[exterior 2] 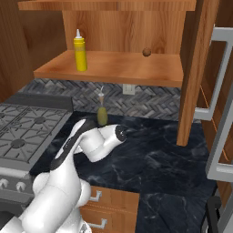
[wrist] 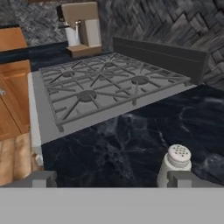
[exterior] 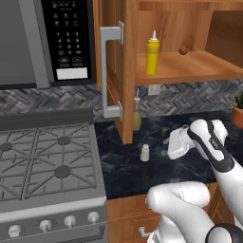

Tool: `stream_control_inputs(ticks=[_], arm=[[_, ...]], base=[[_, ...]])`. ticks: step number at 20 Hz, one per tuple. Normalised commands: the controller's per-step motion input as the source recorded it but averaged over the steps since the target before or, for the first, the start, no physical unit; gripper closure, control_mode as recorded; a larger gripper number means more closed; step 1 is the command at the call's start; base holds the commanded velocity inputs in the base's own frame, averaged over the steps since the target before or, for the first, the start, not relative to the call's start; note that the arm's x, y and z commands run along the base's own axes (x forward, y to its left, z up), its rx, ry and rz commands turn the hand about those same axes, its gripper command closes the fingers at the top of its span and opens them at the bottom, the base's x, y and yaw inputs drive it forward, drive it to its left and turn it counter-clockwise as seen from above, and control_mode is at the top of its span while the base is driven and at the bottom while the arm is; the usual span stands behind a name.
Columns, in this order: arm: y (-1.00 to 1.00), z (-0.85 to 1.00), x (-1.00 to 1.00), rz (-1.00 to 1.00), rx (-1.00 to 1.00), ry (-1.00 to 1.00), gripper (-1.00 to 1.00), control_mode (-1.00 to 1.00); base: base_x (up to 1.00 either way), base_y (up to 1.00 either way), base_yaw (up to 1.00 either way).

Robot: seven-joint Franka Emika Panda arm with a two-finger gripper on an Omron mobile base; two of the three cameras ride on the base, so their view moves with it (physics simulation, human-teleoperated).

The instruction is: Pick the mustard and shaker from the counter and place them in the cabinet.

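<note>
One of the two items is already stowed: the mustard (exterior: 152, 56) stands upright on the shelf of the cabinet (exterior: 190, 69), near its left end, with a small brown ball (exterior: 182, 50) further along the same shelf. The cabinet door (exterior: 124, 71) hangs open, with its silver bar handle facing the stove (exterior: 47, 156).

The shaker (exterior: 144, 152) is still to go. It stands upright on the counter (exterior: 123, 166), near the stove's right edge and in front of the open door. A slim green bottle (exterior: 136, 116) stands behind it at the backsplash, well apart.

Gripper (exterior: 172, 142): low over the counter, right of the shaker, pointing toward it and the stove. In the hand view the two fingertips (wrist: 43, 179) sit far apart, so the claw is wide and holds nothing. The shaker (wrist: 175, 164) appears just beside the right-hand tip rather than centred between the two, so alignment looks off, though this close, low angle makes the offset hard to judge.

Handling judgement: small, light and rigid, with smooth straight sides and a perforated domed cap. It is likely to tip or skid if nudged by one finger first. Best hold is across the cylinder body at mid-height, below the cap, with the fingers closing evenly. The dome is a poor place to pinch.
</note>
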Motion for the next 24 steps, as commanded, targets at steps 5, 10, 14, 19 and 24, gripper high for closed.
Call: stream_control_inputs(ticks=[5,10,14,19,24], arm=[[0.0,-0.28,0.16,0.04,0.0,0.04,-1.0,-1.0],[0.0,-0.27,0.18,0.06,0.0,0.03,-1.0,-1.0],[0.0,-0.24,0.32,0.04,0.0,0.03,-1.0,-1.0],[0.0,-0.21,0.38,0.01,0.0,0.03,-1.0,-1.0],[0.01,-0.2,0.32,0.0,0.0,0.02,-1.0,-1.0]], base=[[0.0,0.0,0.0],[0.0,0.0,0.0],[0.0,0.0,0.0],[0.0,0.0,0.0],[0.0,0.0,0.0]])
